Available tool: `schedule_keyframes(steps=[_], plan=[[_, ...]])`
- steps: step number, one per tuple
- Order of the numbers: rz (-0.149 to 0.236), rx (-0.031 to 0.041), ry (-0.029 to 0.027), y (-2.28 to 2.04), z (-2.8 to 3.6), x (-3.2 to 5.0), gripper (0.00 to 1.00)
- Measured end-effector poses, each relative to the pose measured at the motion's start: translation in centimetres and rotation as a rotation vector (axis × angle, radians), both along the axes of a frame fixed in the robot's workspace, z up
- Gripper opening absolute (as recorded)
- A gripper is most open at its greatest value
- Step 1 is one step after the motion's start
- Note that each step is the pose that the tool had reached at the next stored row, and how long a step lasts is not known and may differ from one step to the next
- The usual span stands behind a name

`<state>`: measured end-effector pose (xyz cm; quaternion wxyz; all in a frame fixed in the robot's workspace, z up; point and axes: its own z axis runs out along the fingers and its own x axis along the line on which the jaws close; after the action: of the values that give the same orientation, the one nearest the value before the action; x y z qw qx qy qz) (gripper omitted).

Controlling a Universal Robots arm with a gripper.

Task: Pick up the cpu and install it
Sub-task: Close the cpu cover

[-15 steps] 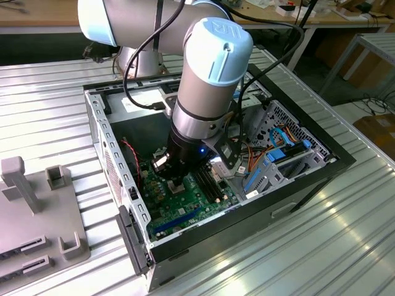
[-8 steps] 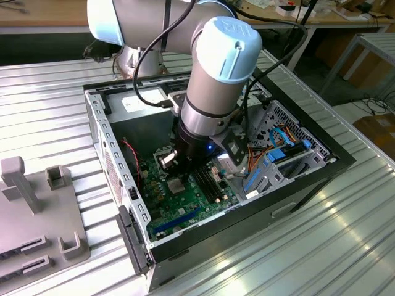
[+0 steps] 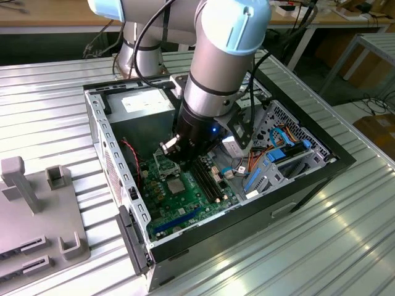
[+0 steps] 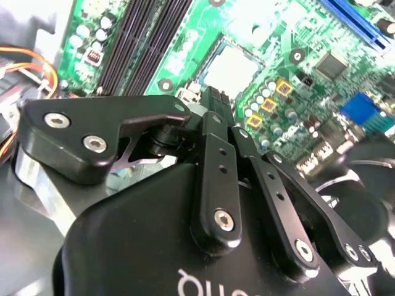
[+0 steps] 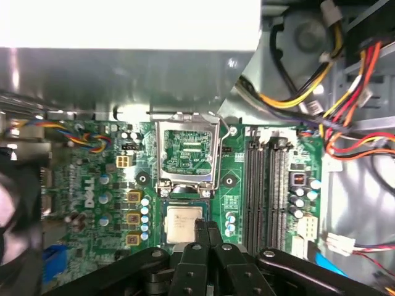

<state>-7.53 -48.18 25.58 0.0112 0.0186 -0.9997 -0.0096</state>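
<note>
Silver-grey arm [image 3: 213, 80] with pale blue caps [image 3: 244, 24], black cables [image 3: 138, 38], black hand [image 4: 217, 105] studded with silver screws [image 4: 223, 219].

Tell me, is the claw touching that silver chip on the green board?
No. In the first wrist view the gripper overlaps one edge of the cpu, but the fingertips hang clear of it.

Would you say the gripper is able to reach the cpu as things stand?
Probably yes: the cpu lies uncovered, the hinged frame is swung open beside it, and the gripper sits right at its edge.
</note>
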Motion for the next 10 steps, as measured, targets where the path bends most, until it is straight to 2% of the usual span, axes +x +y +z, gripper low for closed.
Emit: schedule_keyframes(steps=[5, 7, 10], plan=[[0.0, 0.0, 0.0, 0.23, 0.07, 0.0, 0.11], [0.0, 0.0, 0.0, 0.59, 0.03, 0.0, 0.11], [0.0, 0.0, 0.0, 0.6, 0.03, 0.0, 0.11]])
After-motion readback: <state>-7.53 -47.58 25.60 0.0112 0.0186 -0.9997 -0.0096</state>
